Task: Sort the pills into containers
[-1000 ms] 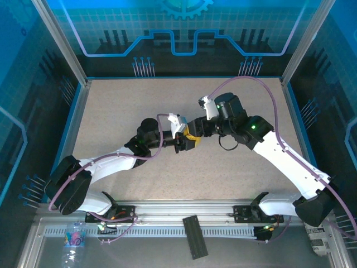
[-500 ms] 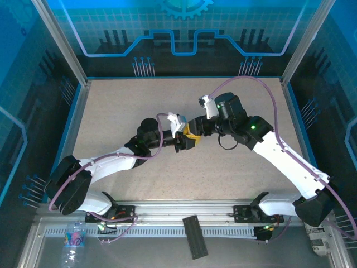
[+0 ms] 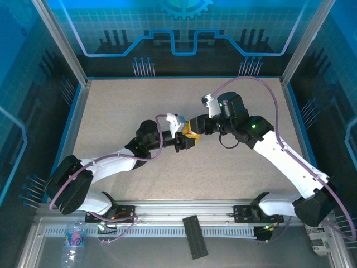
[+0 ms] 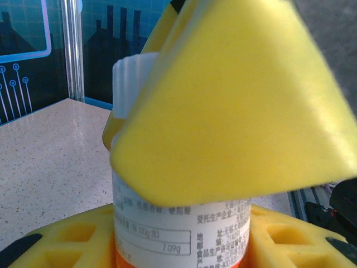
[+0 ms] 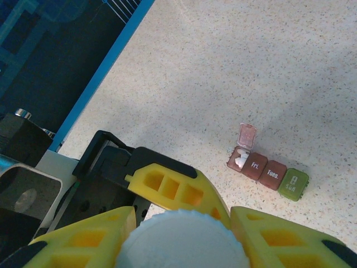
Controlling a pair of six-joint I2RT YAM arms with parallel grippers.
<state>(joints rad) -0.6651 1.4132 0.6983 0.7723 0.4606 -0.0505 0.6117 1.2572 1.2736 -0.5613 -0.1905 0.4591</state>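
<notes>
Containers (image 5: 266,170) in right-wrist view — left gripper (image 4: 181,251) grips bottle (image 4: 184,220), right gripper (image 5: 181,237) its cap (image 5: 184,250)

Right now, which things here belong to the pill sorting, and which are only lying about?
For the job: containers, white pills inside one, white bottle in left claw, cap in right claw.
Lying about: water bottle, black strip.

The containers (image 5: 266,170) read "Fri", "Tues." and "sun", and the bottle (image 4: 178,230) is labelled "7.09g".
</notes>
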